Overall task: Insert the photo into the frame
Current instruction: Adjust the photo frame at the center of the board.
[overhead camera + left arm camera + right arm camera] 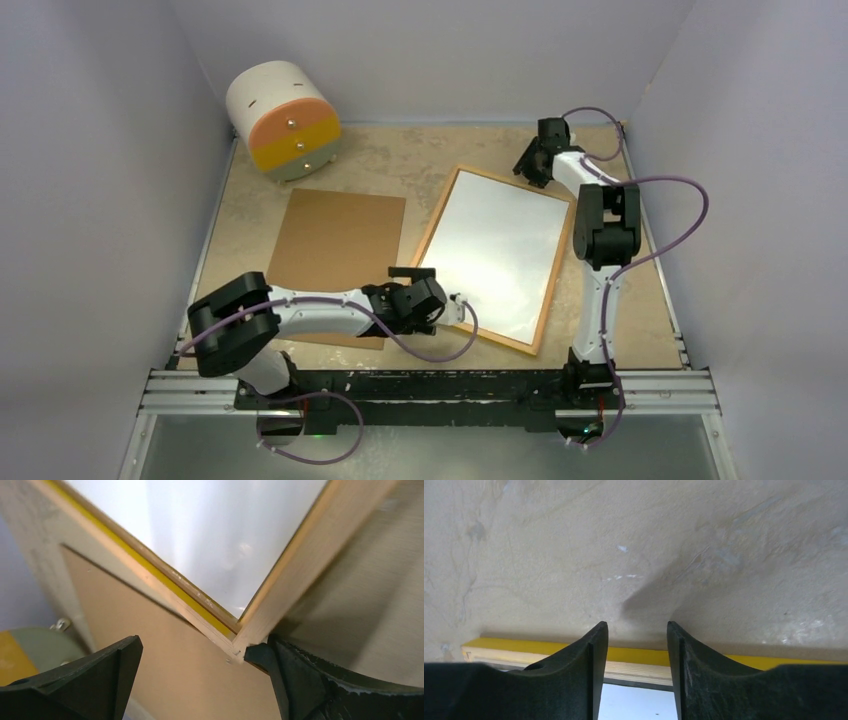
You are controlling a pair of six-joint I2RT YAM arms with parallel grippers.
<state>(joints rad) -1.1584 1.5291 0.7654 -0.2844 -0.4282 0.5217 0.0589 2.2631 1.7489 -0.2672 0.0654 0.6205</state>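
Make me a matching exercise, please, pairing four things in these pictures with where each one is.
1 brown backing board
2 cylindrical drum
3 left fingers
4 right fingers

A at the frame's far edge
B far-left corner of the table
C at the frame's near-left corner
D flat on the table, left of the frame

Pairs: 1-D, 2-B, 3-C, 4-A

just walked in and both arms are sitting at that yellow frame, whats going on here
The frame lies face down on the table, wooden back rim up. A white sheet sits inside it, apparently the photo back-side up. The left claw is open around the frame's near left corner, and the right claw is closing over its far edge. The brown backing board lies flat beside the frame, not yet fitted.
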